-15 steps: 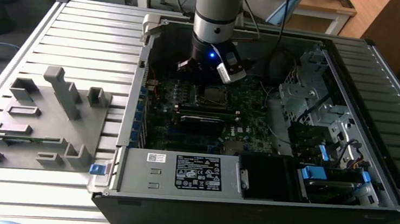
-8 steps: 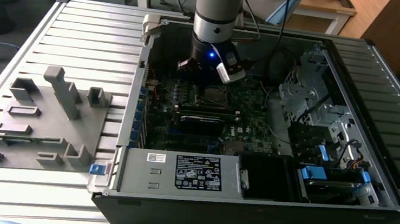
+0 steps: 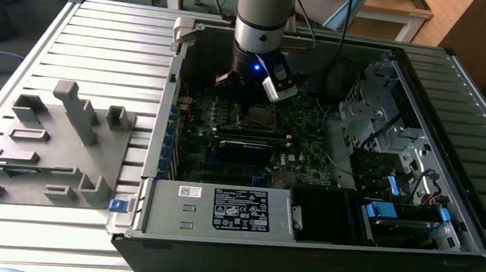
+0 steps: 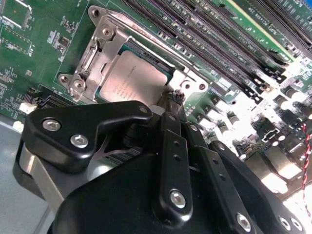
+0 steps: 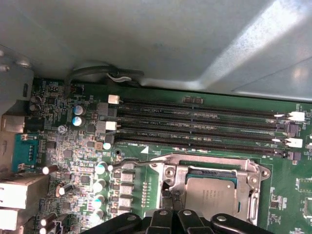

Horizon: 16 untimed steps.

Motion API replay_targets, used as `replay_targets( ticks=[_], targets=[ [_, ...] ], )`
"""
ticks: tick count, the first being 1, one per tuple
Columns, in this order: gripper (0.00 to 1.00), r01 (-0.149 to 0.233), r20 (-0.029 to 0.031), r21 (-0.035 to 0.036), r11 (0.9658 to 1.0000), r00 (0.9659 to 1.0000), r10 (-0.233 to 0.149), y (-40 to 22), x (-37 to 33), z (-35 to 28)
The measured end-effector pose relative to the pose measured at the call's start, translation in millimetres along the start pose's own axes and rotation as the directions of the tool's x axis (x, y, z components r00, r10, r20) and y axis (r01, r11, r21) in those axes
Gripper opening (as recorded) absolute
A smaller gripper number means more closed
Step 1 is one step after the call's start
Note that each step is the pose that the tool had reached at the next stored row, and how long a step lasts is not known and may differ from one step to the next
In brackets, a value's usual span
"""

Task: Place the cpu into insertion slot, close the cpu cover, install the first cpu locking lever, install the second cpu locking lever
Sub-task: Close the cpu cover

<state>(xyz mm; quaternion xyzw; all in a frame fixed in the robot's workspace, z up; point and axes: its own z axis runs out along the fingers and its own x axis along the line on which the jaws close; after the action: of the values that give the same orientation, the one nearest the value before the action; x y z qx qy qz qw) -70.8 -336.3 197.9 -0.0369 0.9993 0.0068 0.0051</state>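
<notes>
The cpu [image 4: 129, 80] [image 5: 209, 195], a square chip with a dull silver top, lies flat in the socket on the green motherboard. The cpu cover [image 4: 105, 46] [image 5: 204, 161], a silvery frame, is down around it. My gripper [image 4: 173, 97] [image 5: 170, 197] stands at the socket's edge with its black fingers drawn together. A thin wire locking lever [image 5: 131, 162] sticks out sideways from the socket's corner, close to the fingertips. The tips do not pinch it. In the exterior view the gripper [image 3: 252, 84] hangs inside the open computer case, over the socket [image 3: 258, 115].
Long black memory slots [image 5: 195, 126] [image 4: 219, 44] run beside the socket. The grey case wall [image 5: 146, 39] rises behind them. Capacitors [image 5: 78, 114] stand near the lever. A power supply [image 3: 219, 210], a drive cage [image 3: 377, 115] and a grey fixture tray [image 3: 49, 145] are also in view.
</notes>
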Motion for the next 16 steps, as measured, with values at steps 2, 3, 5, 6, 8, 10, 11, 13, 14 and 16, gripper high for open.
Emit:
replay_targets(
  ticks=[2,3,5,6,8,10,11,13,14,16],
  targets=[
    [0.11,0.000,0.0005,-0.0005,1.0000,1.0000,0.000,0.1,0.0,0.4],
    [0.11,0.000,0.0008,-0.0009,1.0000,1.0000,0.000,0.2,0.0,0.7],
    [0.11,0.000,0.0007,-0.0009,1.0000,1.0000,0.000,0.2,0.0,0.7],
    [0.11,0.000,0.0008,-0.0009,1.0000,1.0000,0.000,0.2,0.0,0.7],
    [0.11,0.000,0.0008,-0.0010,1.0000,1.0000,0.000,0.2,0.1,0.8],
    [0.11,0.000,0.0013,-0.0016,1.0000,1.0000,0.000,0.3,0.0,0.2],
    [0.11,0.000,0.0017,-0.0022,1.0000,1.0000,0.000,0.4,-0.1,-0.4],
    [0.11,0.000,0.0018,-0.0023,1.0000,1.0000,0.000,0.5,-0.1,-2.3],
    [0.11,0.000,0.0009,-0.0012,1.0000,1.0000,0.000,0.3,0.0,-3.8],
    [0.11,0.000,0.0011,-0.0014,1.0000,1.0000,0.000,0.3,0.0,-6.4]
  ],
)
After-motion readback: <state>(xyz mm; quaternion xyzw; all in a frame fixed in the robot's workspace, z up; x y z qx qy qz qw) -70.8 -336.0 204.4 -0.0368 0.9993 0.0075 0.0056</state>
